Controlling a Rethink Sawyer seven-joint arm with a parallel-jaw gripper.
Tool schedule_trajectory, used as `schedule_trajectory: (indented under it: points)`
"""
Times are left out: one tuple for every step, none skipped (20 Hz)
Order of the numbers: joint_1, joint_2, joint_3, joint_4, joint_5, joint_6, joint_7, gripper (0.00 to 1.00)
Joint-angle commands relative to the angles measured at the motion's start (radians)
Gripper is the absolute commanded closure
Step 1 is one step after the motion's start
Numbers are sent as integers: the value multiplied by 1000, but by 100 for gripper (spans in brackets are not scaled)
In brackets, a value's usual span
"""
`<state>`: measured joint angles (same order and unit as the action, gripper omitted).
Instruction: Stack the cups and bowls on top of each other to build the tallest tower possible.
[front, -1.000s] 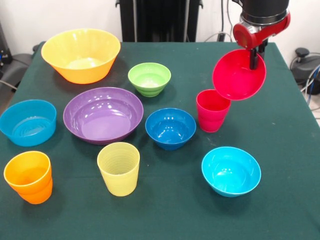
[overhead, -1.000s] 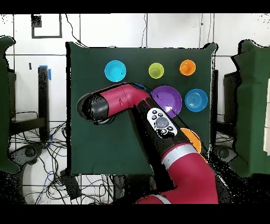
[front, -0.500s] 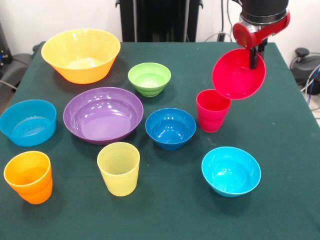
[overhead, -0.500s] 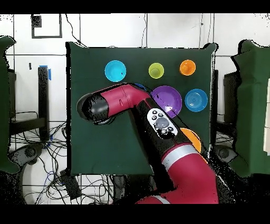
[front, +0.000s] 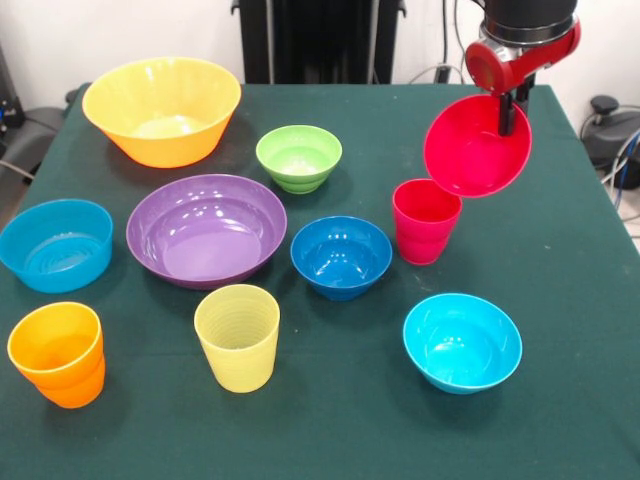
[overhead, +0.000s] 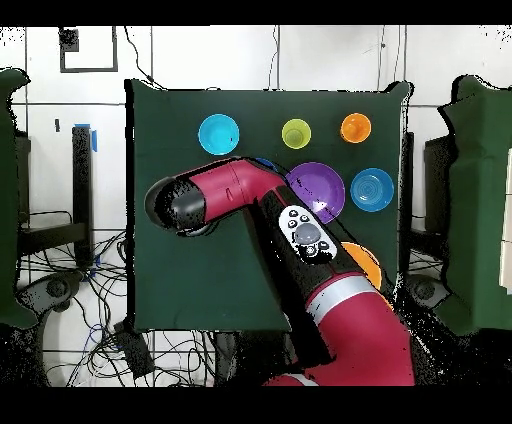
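While the arm (overhead: 235, 190) hangs over the right side of the table (front: 560, 400), we're clearly mid-carry: the gripper (front: 513, 108) is pinched on the rim of the red bowl (front: 477, 147), which dangles tilted on edge with its opening facing us, just above and to the right of the red cup (front: 425, 221). Whether its lower edge actually touches the cup's rim, we can't tell.

So our guess is that the step in hand is getting that bowl together with the red cup to start the tower. The next move calls for levelling the bowl, or flipping it upside down, centring it over the cup and lowering gently, since a tipped bowl would just slide off.

Everything else sits untouched. Going big to small:
- yellow-orange bowl (front: 162, 108), far left
- purple bowl (front: 206, 229), middle left
- light blue bowl (front: 56, 244), left edge
- cyan bowl (front: 462, 342), near right
- dark blue bowl (front: 341, 256), centre
- green bowl (front: 298, 157), far centre
- yellow cup (front: 237, 336), near centre
- orange cup (front: 57, 353), near left

Plenty left to stack.
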<state>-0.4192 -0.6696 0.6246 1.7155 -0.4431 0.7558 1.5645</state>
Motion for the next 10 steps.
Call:
schedule_trajectory:
  points:
    - [6, 12, -20, 47, -61, -30, -16, 100]
    - [7, 13, -21, 47, -62, -31, -16, 100]
    - [7, 16, -21, 45, -63, -31, -16, 100]
    - [8, 18, -22, 44, -65, -34, -16, 100]
    - [8, 20, -23, 43, -65, -35, -15, 100]
    - [8, 21, -23, 43, -67, -38, -15, 100]
    - [9, 21, -24, 42, -68, -36, -16, 100]
    - [9, 21, -24, 41, -69, -37, -16, 100]
    - [9, 22, -24, 39, -69, -37, -17, 100]
    - [9, 24, -24, 38, -70, -37, -18, 100]
